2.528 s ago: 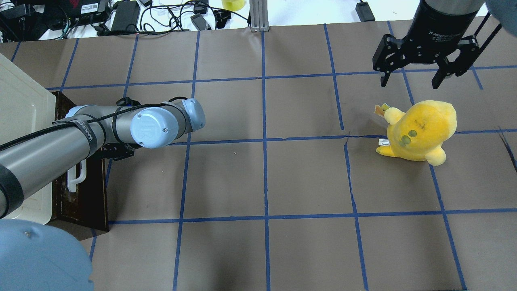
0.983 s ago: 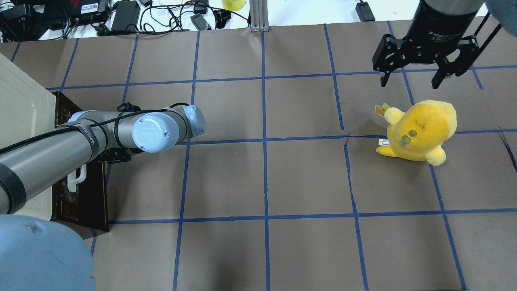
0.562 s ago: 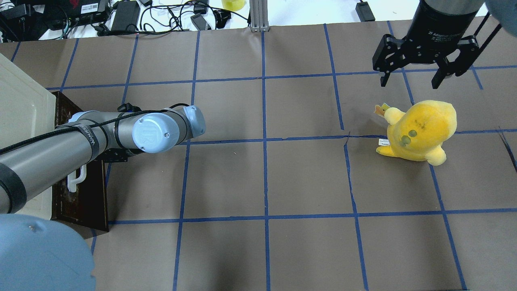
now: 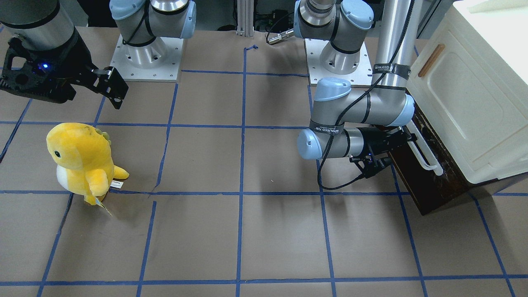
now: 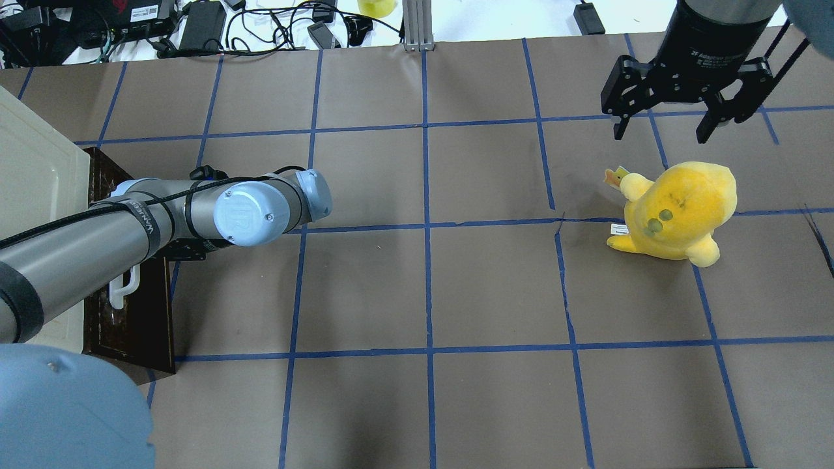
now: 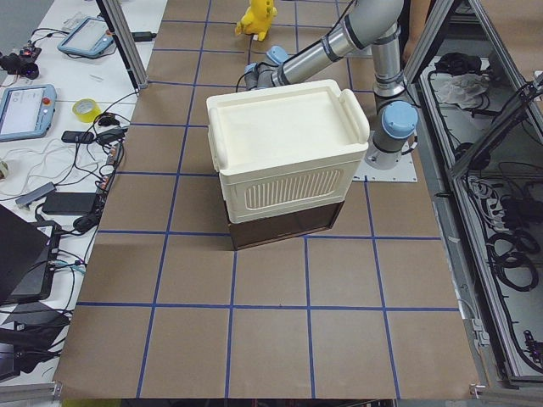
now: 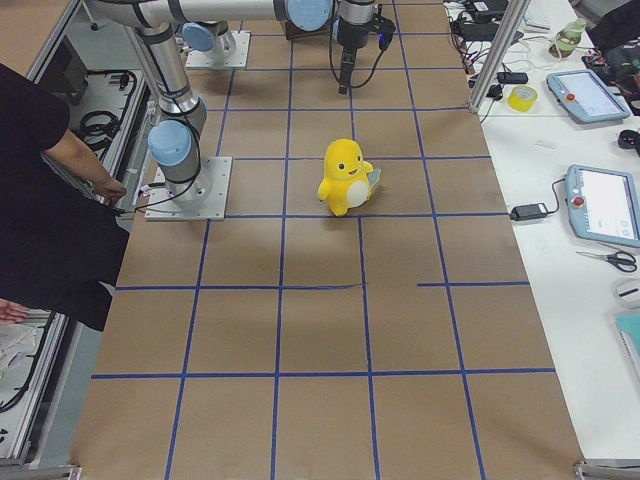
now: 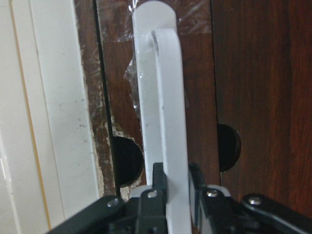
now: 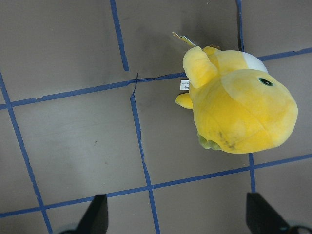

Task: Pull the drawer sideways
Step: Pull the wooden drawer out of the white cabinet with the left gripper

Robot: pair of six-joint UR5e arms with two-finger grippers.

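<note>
The drawer's dark brown wooden front sits at the foot of the cream bin, at the table's left edge. It also shows in the front view. Its long white bar handle runs along the front. My left gripper is shut on the handle, one finger on each side of the bar. In the overhead view the left arm hides the gripper and most of the handle. My right gripper is open and empty, hanging above the table far right.
A yellow plush toy stands under the right gripper, also in the right wrist view. The cream plastic bin is open and has a small handle slot. Cables and devices lie beyond the table's far edge.
The left arm's wrist has shifted slightly toward the table's near side along the drawer front. The drawer front and the right arm have not visibly moved.
</note>
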